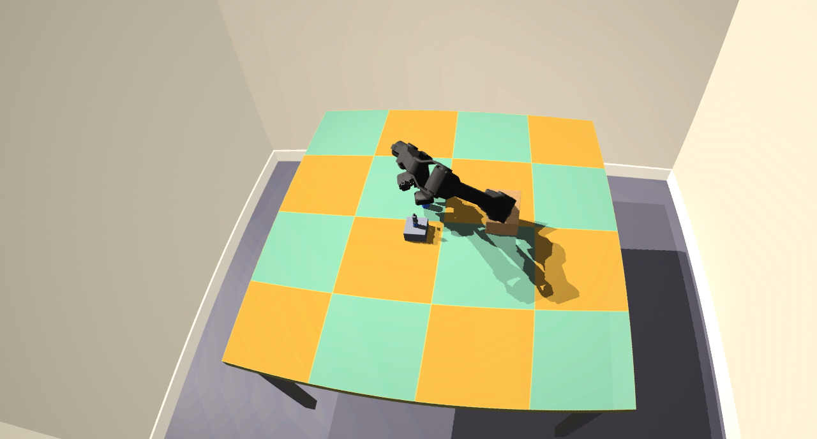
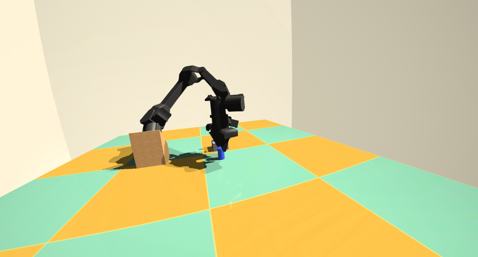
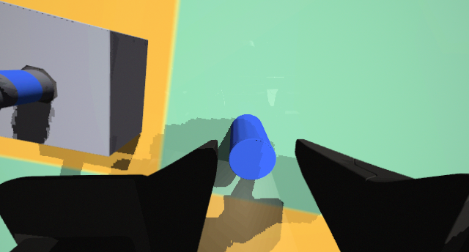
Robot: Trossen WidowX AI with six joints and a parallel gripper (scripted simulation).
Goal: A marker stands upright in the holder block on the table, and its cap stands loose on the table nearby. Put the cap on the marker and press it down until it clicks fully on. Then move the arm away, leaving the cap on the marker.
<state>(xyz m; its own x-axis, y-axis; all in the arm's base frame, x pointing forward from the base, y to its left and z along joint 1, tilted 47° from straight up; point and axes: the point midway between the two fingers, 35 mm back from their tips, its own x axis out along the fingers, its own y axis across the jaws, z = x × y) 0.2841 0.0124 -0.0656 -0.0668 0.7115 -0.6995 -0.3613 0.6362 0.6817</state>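
Note:
The blue cap [image 1: 425, 206] [image 2: 220, 154] [image 3: 252, 159] stands upright on a green square. My gripper [image 2: 223, 149] [image 3: 256, 146] points down over it and is open. In the wrist view the cap shows between the two fingertips, nearer the left one, with a gap on each side. In the top view the gripper partly hides the cap. The grey holder block [image 1: 415, 236] [image 2: 213, 145] [image 3: 80, 80] stands close by on an orange square. The uncapped marker [image 1: 415, 221] [image 3: 27, 86], dark with a blue band, stands upright in it. The gripper hides the marker in the exterior view.
The arm's wooden base block [image 1: 502, 226] [image 2: 146, 150] stands on the checkered table [image 1: 376, 345] [image 2: 260, 222]. The holder block and marker are at the left edge of the wrist view, beside the left finger. The arm's shadow falls around the cap.

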